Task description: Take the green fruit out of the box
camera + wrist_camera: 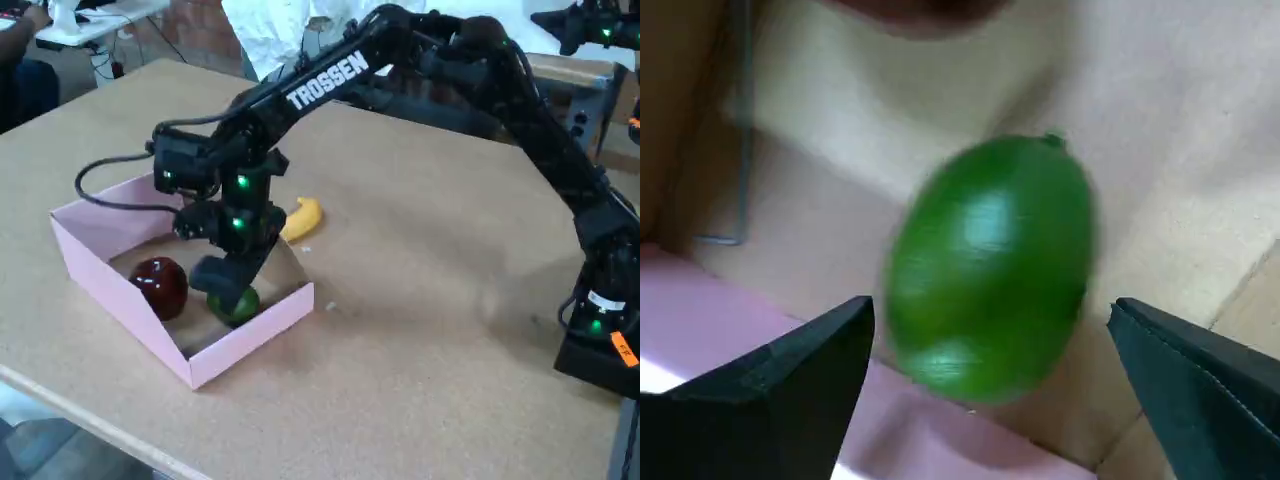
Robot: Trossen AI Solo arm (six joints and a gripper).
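The green fruit (pixel 990 265) is a glossy oval lying on the brown floor of the box, blurred in the wrist view. My gripper (pixel 990 345) is open, its two black fingers (pixel 805 375) standing either side of the fruit with gaps on both sides. In the fixed view the gripper (pixel 228 285) reaches down into the pink box (pixel 240 345) right over the green fruit (pixel 237 305), which shows partly under the fingers near the box's front right corner.
A dark red apple (pixel 160 285) lies in the box just left of the green fruit. A small yellow banana (pixel 300 218) rests on the tabletop behind the box. The box's pink near wall (pixel 700 320) runs under the left finger.
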